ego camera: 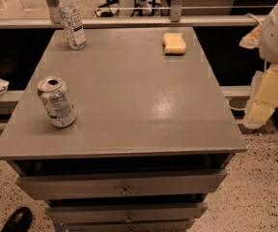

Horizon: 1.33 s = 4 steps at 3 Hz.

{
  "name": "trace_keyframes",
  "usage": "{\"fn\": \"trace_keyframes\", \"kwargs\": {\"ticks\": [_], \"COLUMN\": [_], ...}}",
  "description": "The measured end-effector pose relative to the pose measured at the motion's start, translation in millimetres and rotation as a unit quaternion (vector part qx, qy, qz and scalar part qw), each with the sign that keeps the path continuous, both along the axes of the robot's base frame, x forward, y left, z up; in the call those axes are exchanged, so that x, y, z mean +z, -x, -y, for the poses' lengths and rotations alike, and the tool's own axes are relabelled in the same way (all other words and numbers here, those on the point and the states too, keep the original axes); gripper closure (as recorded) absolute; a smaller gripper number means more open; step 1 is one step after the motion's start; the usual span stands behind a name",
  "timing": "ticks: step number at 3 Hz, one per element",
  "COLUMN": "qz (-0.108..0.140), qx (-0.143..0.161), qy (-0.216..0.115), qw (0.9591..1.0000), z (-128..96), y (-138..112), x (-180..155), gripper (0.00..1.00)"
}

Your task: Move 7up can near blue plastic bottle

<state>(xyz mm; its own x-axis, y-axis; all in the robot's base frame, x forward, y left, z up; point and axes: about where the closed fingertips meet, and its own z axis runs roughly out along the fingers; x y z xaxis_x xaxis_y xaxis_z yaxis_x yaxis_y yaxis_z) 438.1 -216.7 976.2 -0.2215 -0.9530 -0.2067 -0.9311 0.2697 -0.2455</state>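
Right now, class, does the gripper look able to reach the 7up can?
Probably yes: the gripper hangs beside the table's right edge, the 7up can stands front left, and the sponge and blue plastic bottle sit at the back, off the path.

A single camera looks steeply down on the whole bench [129, 86] from its front, the claw [264, 103] at the right edge.

the 7up can [56, 102] has a shiny aluminium top and glossy printed sides. the blue plastic bottle [72, 21] is clear, smooth plastic. the yellow sponge [174, 43] looks matt and porous. the cabinet top [144, 95] is smooth grey with a dull sheen. the gripper [262, 105], beyond the top's right edge, looks like matt cream plastic.
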Motion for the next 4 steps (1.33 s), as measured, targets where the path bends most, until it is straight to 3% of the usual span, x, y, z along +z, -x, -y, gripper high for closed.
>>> {"fn": "trace_keyframes", "kwargs": {"ticks": [1, 2, 3, 4], "qz": [-0.002, -0.019, -0.042, -0.055], "qx": [0.002, 0.022, 0.049, 0.083], "qy": [-0.006, -0.061, -0.157, -0.261], "qw": [1.0000, 0.9977, 0.9855, 0.9602], "z": [-2.9, -28.6, -91.3, -161.7], "y": [-1.0, -10.0, -12.0, -2.6], "x": [-0.7, -9.5, -16.5, -11.7], "gripper": [0.00, 0.00, 0.00, 0.00]}}
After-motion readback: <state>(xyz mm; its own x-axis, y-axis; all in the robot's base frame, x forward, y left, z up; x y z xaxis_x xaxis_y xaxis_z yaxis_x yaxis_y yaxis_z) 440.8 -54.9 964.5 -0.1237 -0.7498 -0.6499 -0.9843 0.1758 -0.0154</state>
